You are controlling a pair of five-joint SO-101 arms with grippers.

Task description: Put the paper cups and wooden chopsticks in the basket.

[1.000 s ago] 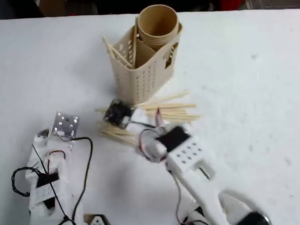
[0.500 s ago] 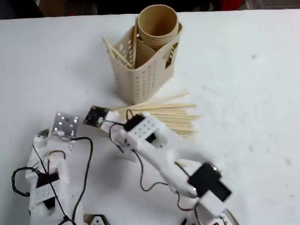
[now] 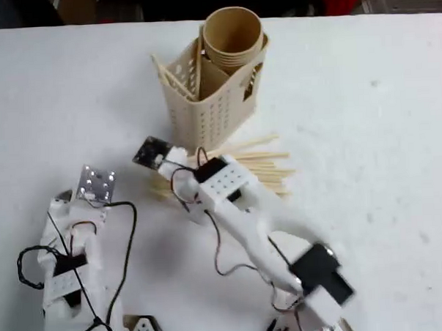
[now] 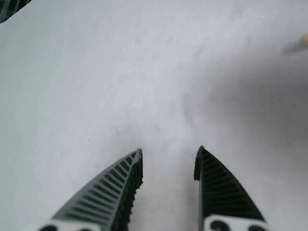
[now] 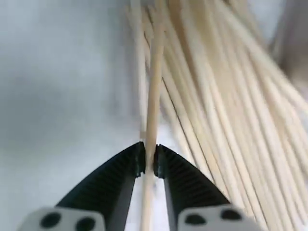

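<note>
Gripping one chopstick, the right pincer is clamped shut on it, probably to draw it off the pile lying on the worktop just beside the basket. Stacked paper cups already stand inside the basket, a few sticks leaning beside them. The left pincer hangs parted over bare worktop, holding nothing, likely parked out of the way.

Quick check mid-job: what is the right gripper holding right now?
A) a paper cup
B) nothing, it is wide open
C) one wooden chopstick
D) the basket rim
C: in the right wrist view the right gripper is shut on a single chopstick, the pile lying beside it.
</note>
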